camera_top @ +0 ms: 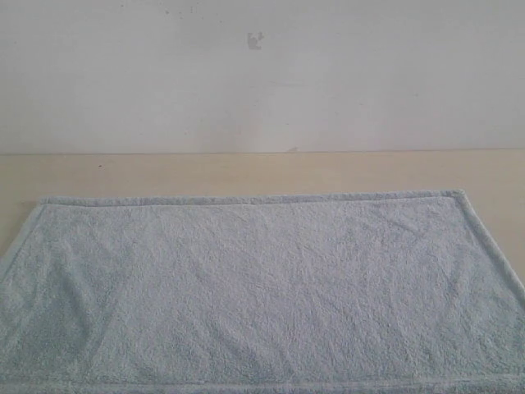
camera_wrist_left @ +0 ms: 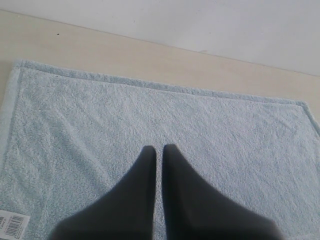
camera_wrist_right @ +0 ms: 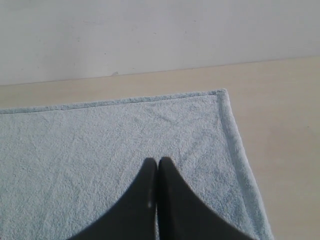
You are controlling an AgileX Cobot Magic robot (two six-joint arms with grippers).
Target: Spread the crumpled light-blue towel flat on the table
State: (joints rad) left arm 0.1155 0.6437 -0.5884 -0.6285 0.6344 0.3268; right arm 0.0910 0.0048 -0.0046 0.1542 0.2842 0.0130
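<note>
The pale light-blue towel [camera_top: 262, 287] lies flat and spread out on the cream table [camera_top: 246, 172], its hemmed far edge straight and both far corners showing. Neither gripper appears in the exterior view. In the left wrist view my left gripper [camera_wrist_left: 159, 148] hovers above the towel [camera_wrist_left: 150, 115], its dark fingers nearly together with only a thin slit and nothing held. A white barcode label [camera_wrist_left: 12, 223] sits at a towel corner. In the right wrist view my right gripper [camera_wrist_right: 158, 161] is shut and empty over the towel [camera_wrist_right: 100, 140], near its far right corner [camera_wrist_right: 221, 93].
A pale grey-white wall [camera_top: 262, 74] rises behind the table. Bare tabletop [camera_wrist_right: 280, 130] runs beyond the towel's right hem, and a strip of it [camera_wrist_left: 150, 57] lies between the towel's far edge and the wall.
</note>
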